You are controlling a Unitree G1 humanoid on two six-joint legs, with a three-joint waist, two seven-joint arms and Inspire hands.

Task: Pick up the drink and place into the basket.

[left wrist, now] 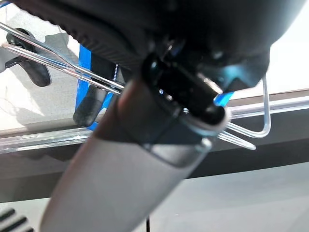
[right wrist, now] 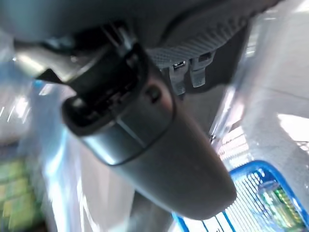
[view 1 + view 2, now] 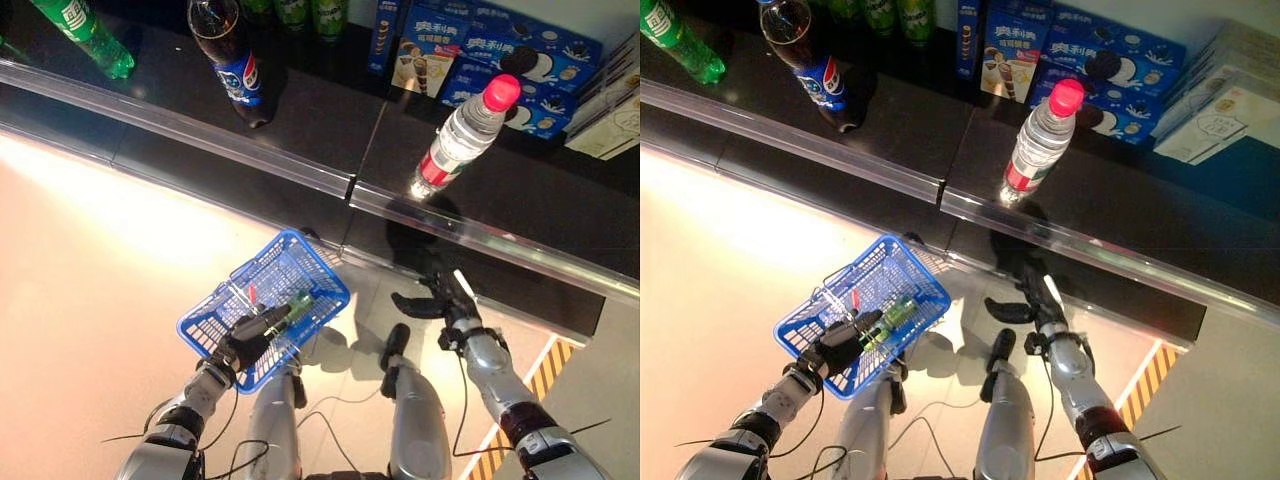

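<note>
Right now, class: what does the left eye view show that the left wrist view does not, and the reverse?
Of the two, only the left eye view shows the shelf bottles: a water bottle with a pink cap, a cola bottle, a green bottle, plus blue boxes and the open right hand. Only the left wrist view shows the wire handle close up. Both share the blue basket and the left hand curled on its handle.

A dark shelf (image 3: pixel 300 120) holds blue cookie boxes (image 3: pixel 520 60) at the back. A white box (image 3: pixel 612 110) sits beside them. Yellow and black stripes (image 3: pixel 535 385) mark the shiny floor (image 3: pixel 90 260).
</note>
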